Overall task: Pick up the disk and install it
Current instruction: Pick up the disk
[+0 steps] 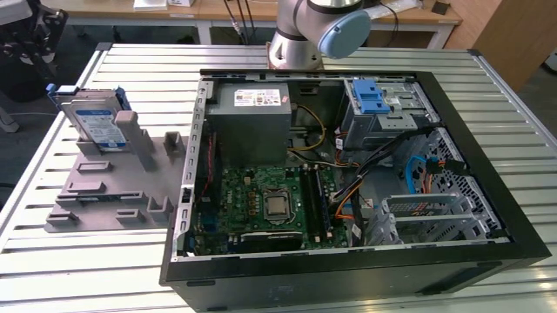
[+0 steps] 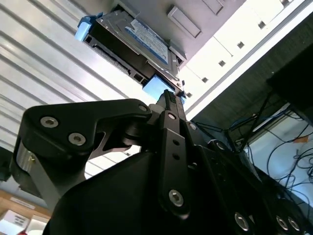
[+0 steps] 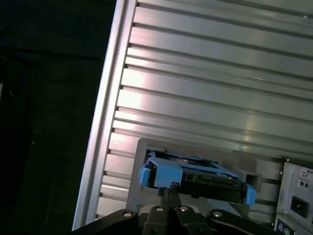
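disk silver with blue side rails, white-and-blue label facing out; stands on edge in grey holder, beside the open case.

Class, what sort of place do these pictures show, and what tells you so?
Probably a robotics lab or workshop: a robot arm by an open computer case on a slatted metal table.

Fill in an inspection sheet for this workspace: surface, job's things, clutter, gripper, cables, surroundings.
Surface: ribbed metal table.
Job's things: disk stands upright in the grey fixture; open computer case beside it.
Clutter: nothing seen.
Gripper: gripper points toward the disk, apart from it.
Cables: coloured wires inside the case.
Surroundings: arm base at the table's far edge; wooden desks behind.
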